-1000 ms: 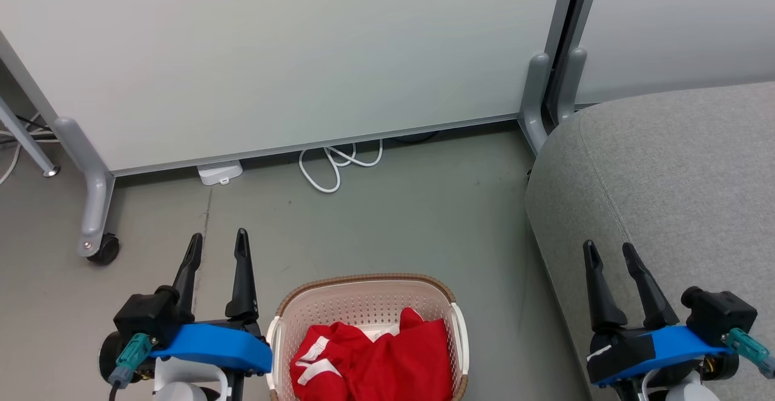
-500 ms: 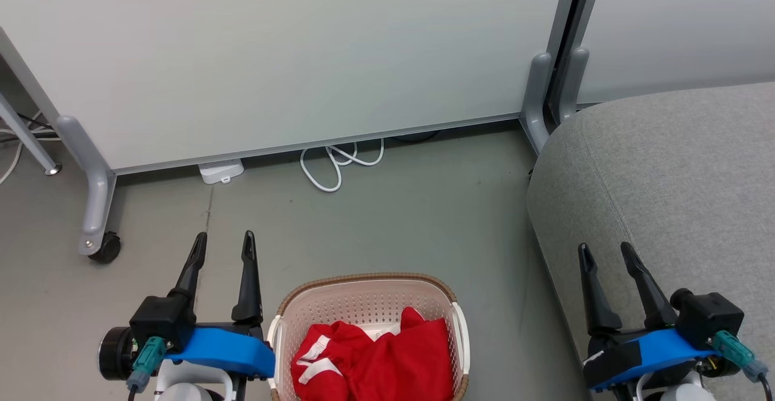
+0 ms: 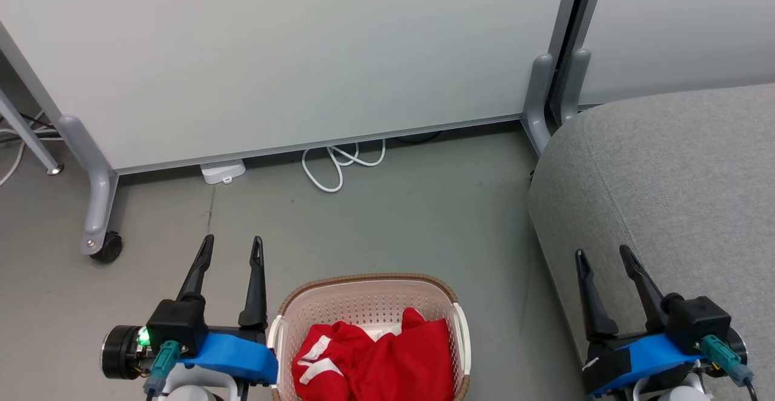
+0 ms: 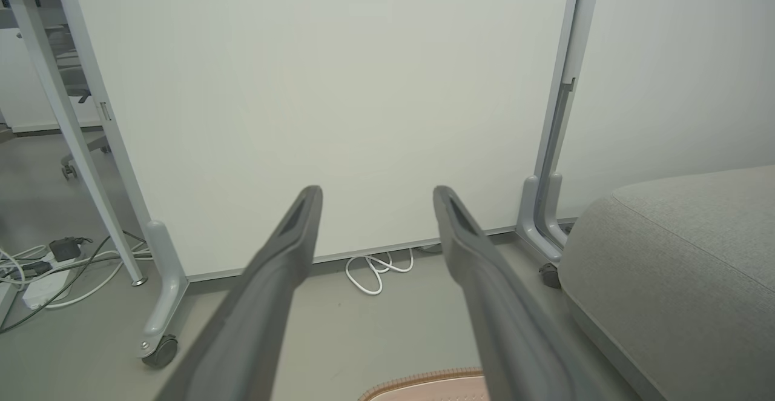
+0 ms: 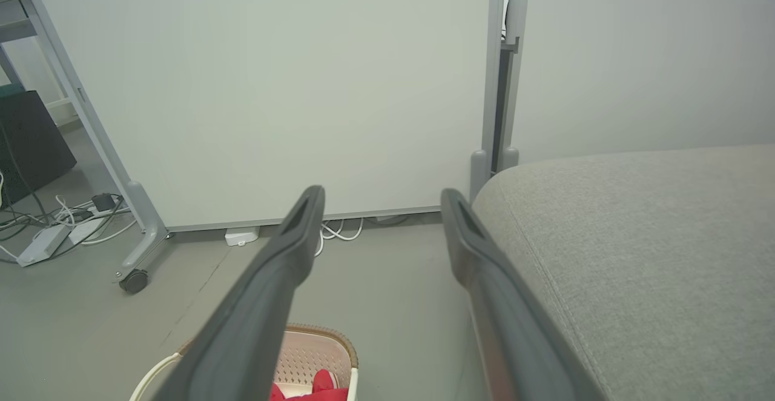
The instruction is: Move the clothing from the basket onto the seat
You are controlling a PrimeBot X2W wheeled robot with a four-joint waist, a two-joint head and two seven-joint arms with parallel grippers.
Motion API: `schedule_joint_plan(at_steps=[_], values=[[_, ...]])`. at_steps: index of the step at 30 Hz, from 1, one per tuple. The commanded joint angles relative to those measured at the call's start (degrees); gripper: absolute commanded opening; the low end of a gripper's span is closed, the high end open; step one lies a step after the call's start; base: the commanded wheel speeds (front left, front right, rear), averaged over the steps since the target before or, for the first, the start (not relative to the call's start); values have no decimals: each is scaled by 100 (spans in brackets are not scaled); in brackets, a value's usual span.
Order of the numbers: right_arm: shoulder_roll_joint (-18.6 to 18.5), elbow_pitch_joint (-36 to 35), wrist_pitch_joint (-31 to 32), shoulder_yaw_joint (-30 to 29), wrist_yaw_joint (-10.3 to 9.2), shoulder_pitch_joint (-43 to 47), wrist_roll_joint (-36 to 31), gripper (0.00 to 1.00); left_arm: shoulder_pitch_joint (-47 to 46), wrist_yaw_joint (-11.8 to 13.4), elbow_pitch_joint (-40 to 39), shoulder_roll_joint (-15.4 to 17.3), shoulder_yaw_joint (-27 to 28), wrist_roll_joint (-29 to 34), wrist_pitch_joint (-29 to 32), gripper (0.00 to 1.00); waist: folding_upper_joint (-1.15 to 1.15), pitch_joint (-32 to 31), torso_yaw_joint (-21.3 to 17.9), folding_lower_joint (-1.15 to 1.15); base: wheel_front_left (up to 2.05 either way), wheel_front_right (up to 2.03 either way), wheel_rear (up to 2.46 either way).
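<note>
Our left claw (image 3: 233,240), beside the basket (image 3: 363,280), and our right claw (image 3: 602,251), by the seat (image 3: 666,177), both gape empty. The clothing (image 3: 375,361) lies heaped in the basket. We should lower one claw into the heap's middle and pinch a thick fold, clear of the rim.

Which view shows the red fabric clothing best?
Head view: the red fabric clothing lies plainly in the cream perforated plastic basket. Right wrist view catches a small red scrap; left wrist view, the basket's rim.
</note>
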Motion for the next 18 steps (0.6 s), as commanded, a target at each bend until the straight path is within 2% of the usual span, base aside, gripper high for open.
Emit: schedule_joint_plan(at_steps=[1, 18], values=[[-35, 9, -64, -3, 12, -74, -121, 100, -54, -24, 19, -1, -14, 117, -56, 100, 0, 2, 3, 0, 0, 0, 0], [-36, 184, -99, -44, 8, -40, -206, 100, -62, -54, 240, -12, 10, 113, -93, 100, 0, 10, 16, 0, 0, 0, 0]])
